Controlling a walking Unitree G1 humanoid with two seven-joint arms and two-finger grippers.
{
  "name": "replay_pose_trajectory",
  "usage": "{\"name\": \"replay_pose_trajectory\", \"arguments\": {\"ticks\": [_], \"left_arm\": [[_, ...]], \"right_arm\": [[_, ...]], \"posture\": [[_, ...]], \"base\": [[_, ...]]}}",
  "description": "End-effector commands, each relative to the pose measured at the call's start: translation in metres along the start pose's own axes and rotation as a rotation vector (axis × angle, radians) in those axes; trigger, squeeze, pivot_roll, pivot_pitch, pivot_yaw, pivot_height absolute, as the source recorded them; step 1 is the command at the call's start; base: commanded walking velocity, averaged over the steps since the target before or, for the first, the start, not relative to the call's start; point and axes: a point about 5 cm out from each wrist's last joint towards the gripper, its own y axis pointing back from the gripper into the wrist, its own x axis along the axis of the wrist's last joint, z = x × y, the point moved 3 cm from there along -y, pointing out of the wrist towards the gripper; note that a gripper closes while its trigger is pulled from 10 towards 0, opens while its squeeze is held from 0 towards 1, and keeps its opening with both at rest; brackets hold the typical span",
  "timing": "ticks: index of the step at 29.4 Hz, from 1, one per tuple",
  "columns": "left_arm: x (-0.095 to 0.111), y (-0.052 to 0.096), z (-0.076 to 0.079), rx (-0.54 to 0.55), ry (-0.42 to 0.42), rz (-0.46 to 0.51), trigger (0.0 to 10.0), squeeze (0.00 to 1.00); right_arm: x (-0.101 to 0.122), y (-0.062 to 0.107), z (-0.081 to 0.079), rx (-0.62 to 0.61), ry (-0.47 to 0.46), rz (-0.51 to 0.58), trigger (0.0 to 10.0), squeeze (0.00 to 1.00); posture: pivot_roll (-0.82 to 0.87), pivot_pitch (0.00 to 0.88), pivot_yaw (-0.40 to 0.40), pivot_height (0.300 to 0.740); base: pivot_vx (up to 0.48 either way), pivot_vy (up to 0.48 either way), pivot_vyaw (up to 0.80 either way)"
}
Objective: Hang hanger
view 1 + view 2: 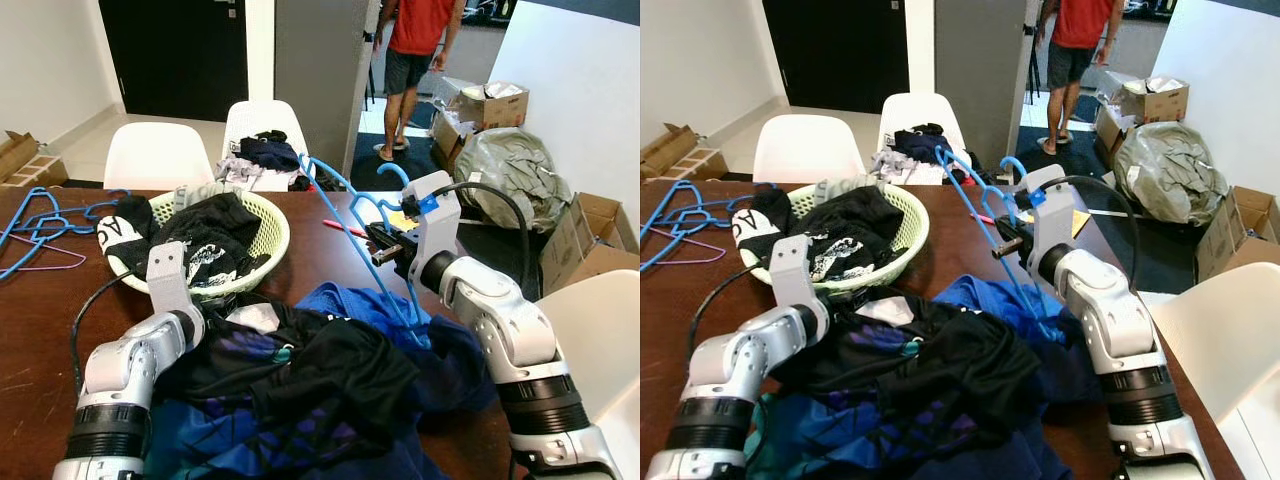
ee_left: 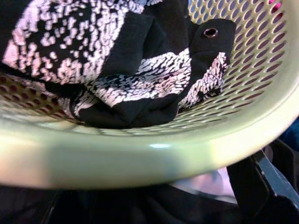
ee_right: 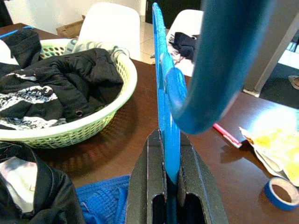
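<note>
My right gripper (image 1: 384,246) is shut on a blue plastic hanger (image 1: 345,205) and holds it tilted above the brown table (image 1: 320,250). In the right wrist view the gripper (image 3: 169,142) pinches the hanger's (image 3: 160,70) flat bar, with the hook curving just in front of the camera. The hanger's lower end dips into a blue shirt (image 1: 350,305) on the clothes pile (image 1: 300,385). My left gripper's wrist (image 1: 166,272) sits against the green basket (image 1: 272,235). One black finger (image 2: 266,186) shows below the basket rim (image 2: 154,156).
Black printed clothes (image 1: 210,235) fill the basket. More blue hangers (image 1: 40,225) lie at the table's left. A red pen (image 1: 345,228), yellow paper (image 3: 275,140) and blue tape (image 3: 280,192) lie nearby. White chairs (image 1: 155,155) stand behind. A person (image 1: 415,60) stands in the doorway.
</note>
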Motion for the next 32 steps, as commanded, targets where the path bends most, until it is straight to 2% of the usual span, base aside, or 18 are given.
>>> {"name": "replay_pose_trajectory", "arguments": {"ticks": [1,2,4,15,17,18,20,21,22,23,24,26,27,28,29,31,32], "left_arm": [[-0.006,-0.003,0.003,-0.015,0.001,-0.021,6.2,0.0],[-0.006,-0.003,0.003,-0.015,0.001,-0.021,6.2,0.0],[-0.012,-0.005,0.005,-0.03,0.01,-0.041,0.0,0.0],[-0.023,-0.007,0.011,-0.062,0.021,-0.088,0.0,0.0],[-0.021,-0.006,0.011,-0.065,0.019,-0.081,0.0,0.0],[-0.009,-0.004,0.016,-0.082,0.02,-0.036,0.0,0.0],[-0.009,-0.004,0.016,-0.082,0.02,-0.036,0.0,0.0],[0.013,0.001,0.031,-0.164,0.015,0.049,0.0,0.0],[0.013,0.001,0.031,-0.164,0.015,0.049,0.0,0.0],[0.044,0.017,0.062,-0.328,-0.033,0.165,0.0,0.0],[0.066,0.036,0.088,-0.475,-0.094,0.261,0.0,0.0],[0.066,0.036,0.088,-0.475,-0.094,0.261,0.0,0.0],[0.082,0.062,0.117,-0.65,-0.17,0.339,0.0,0.0],[0.082,0.062,0.117,-0.65,-0.17,0.339,0.0,0.0],[0.09,0.083,0.136,-0.775,-0.233,0.388,0.0,0.0],[0.09,0.083,0.136,-0.775,-0.233,0.388,0.0,0.0],[0.097,0.098,0.15,-0.857,-0.271,0.435,0.0,0.0]], "right_arm": [[0.0,0.004,0.004,-0.012,0.006,-0.006,10.0,0.0],[0.0,0.004,0.004,-0.012,0.006,-0.006,10.0,0.0],[0.001,0.005,0.004,-0.011,0.01,-0.006,10.0,0.0],[0.003,0.004,0.003,-0.011,0.015,-0.003,10.0,0.0],[0.003,0.004,0.003,-0.012,0.014,-0.001,10.0,0.0],[0.004,0.004,0.004,-0.013,0.012,0.004,10.0,0.0],[0.004,0.004,0.004,-0.013,0.012,0.004,10.0,0.0],[0.005,0.003,0.004,-0.017,0.007,0.011,10.0,0.0],[0.005,0.003,0.004,-0.017,0.007,0.011,10.0,0.0],[0.007,0.002,0.005,-0.025,-0.013,0.027,10.0,0.0],[0.008,0.002,0.006,-0.033,-0.035,0.04,10.0,0.0],[0.008,0.002,0.006,-0.033,-0.035,0.04,10.0,0.0],[0.01,0.002,0.007,-0.041,-0.074,0.067,10.0,0.0],[0.01,0.002,0.007,-0.041,-0.074,0.067,10.0,0.0],[0.013,0.002,0.009,-0.046,-0.115,0.094,10.0,0.0],[0.013,0.002,0.009,-0.046,-0.115,0.094,10.0,0.0],[0.016,0.002,0.01,-0.051,-0.162,0.126,10.0,0.0]], "posture": [[0.0,0.0,-0.081,0.74],[0.0,0.0,-0.081,0.74],[-0.01,0.0,-0.081,0.74],[-0.01,0.0,-0.084,0.74],[0.0,0.0,-0.082,0.74],[0.0,0.0,-0.078,0.74],[0.0,0.0,-0.078,0.74],[0.0,0.0,-0.078,0.74],[0.0,0.0,-0.078,0.74],[0.01,0.0,-0.078,0.74],[0.01,0.0,-0.077,0.74],[0.01,0.0,-0.077,0.74],[0.02,0.0,-0.072,0.74],[0.02,0.0,-0.072,0.74],[0.02,0.0,-0.069,0.74],[0.02,0.0,-0.069,0.74],[0.04,0.0,-0.067,0.74]], "base": [[0.0,0.0,0.0],[0.0,0.0,0.0],[0.0,0.0,0.0],[0.0,0.0,0.0],[0.0,0.0,0.0],[0.0,0.0,0.0],[0.0,0.0,0.0],[0.0,0.0,0.0],[0.0,0.0,0.0],[0.0,0.0,0.0],[0.0,0.0,0.0],[0.0,0.0,0.0],[0.0,0.0,0.0],[0.0,0.0,0.0],[0.0,0.0,0.0],[0.0,0.0,0.0],[0.0,0.0,0.0]]}}
